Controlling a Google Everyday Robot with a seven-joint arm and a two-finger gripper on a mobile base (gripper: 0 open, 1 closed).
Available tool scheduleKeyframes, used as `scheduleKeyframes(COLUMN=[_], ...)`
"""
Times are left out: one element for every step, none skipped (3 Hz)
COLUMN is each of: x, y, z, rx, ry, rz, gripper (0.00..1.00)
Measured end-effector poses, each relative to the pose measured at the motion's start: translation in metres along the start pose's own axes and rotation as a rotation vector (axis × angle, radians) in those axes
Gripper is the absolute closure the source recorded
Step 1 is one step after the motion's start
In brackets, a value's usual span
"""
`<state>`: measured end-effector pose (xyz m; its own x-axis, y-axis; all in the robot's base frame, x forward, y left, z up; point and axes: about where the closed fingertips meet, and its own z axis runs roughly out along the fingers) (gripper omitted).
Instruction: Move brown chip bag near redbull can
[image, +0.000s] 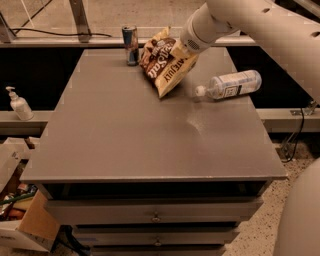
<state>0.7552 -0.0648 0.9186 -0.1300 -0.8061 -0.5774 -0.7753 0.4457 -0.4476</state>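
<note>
risk 1: brown chip bag (164, 64) bumps redbull can (131, 45). The can is slim, upright and right at the far edge of the table (130, 145), so any further push left could tip it or send it off the back.
risk 2: bag slips out. The hold is on the upper right edge only, the film is crinkly, and most of the bag hangs below the grip.
risk 3: bag flops the wrong way on release. It leans left with its low corner at or just above the tabletop (can't tell which), so letting go could drop it onto the can.
risk 4: arm (250, 20) clips the clear bottle (231, 84). It lies on its side right of the bag, cap toward the bag, and could roll to the right edge.
gripper (179, 49): far centre of the table, at the bag's top right edge, coming in from the right.
gripper state: clenched on the bag, judged from the tilt, since the bag wouldn't stand like that alone. The gap is held a few centimetres wide by a thick wad of the bag. It touches nothing else.
bag location: far part of the table, between can and bottle. It is just right of the can, apart from it by a sliver, and nearer the can than the bottle.
can location: far edge, left of the bag, standing.
task status: looks nearly done. What's left is to lower the bag gently and release.
</note>
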Motion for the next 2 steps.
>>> scheduleKeyframes(x=[0.0034, 0.0075], y=[0.0042, 0.0096], z=[0.0048, 0.0104], rx=[-0.017, -0.039], ry=[0.014, 0.029], rz=[0.009, 0.019], gripper=[0.89, 0.66])
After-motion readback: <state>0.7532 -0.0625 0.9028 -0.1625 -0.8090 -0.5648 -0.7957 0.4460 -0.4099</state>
